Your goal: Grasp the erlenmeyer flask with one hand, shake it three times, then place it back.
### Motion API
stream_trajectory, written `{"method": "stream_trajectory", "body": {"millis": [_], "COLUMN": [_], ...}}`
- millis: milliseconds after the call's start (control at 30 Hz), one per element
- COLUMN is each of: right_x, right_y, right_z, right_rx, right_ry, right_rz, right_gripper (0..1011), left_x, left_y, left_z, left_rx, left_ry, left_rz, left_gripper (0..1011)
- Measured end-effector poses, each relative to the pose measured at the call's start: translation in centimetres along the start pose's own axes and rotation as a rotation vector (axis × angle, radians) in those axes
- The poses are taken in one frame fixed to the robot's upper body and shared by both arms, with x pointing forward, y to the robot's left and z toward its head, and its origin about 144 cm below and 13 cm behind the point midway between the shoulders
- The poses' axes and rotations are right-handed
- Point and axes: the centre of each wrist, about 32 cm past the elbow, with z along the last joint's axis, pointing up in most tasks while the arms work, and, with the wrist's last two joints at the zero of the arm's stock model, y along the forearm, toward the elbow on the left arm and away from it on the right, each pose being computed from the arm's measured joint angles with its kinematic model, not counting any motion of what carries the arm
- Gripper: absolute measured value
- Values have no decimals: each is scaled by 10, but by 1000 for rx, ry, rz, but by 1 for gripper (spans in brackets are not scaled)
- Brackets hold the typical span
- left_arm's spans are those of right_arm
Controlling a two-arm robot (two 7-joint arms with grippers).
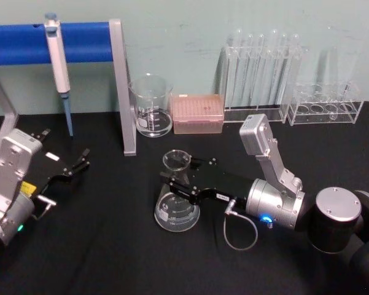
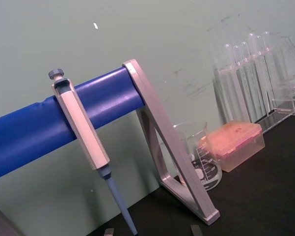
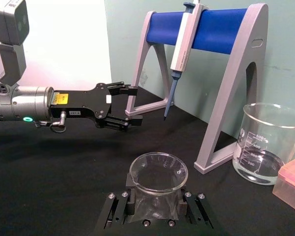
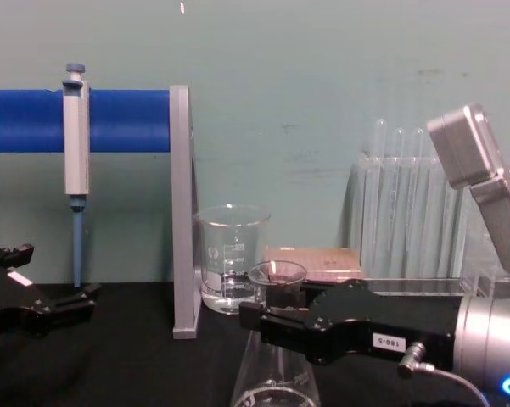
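A: The fingers [image 3: 117, 211] of the right gripper [image 1: 184, 176] are closed on the neck of the erlenmeyer flask [image 1: 177, 215], one on each side, just under the flared rim.
B: And the flask itself?
A: It stands upright near the middle of the tabletop [image 1: 110, 246], base apparently resting there, its long axis vertical and crosswise to the level fingers.
B: The left gripper [image 1: 80, 163]?
A: It is well apart on the left, fingers spread, holding nothing. The right one looks placed to lift straight up.
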Motion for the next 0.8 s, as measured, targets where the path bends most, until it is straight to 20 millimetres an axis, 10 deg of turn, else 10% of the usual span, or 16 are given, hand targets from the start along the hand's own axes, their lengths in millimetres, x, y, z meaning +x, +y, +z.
{"method": "stream_trajectory", "body": {"millis": [333, 800], "right_x": [0, 0], "right_y": [0, 0], "right_z": [0, 0], "right_rx": [-1, -3], "right_ry": [-1, -1], "right_rz": [0, 0], "right_gripper": [457, 872], "left_x": [0, 0], "left_y": [0, 0], "left_z": [0, 0], "left_rx": [0, 0], "left_ry": [0, 0], "left_rz": [0, 0], "left_gripper": [1001, 1001]}}
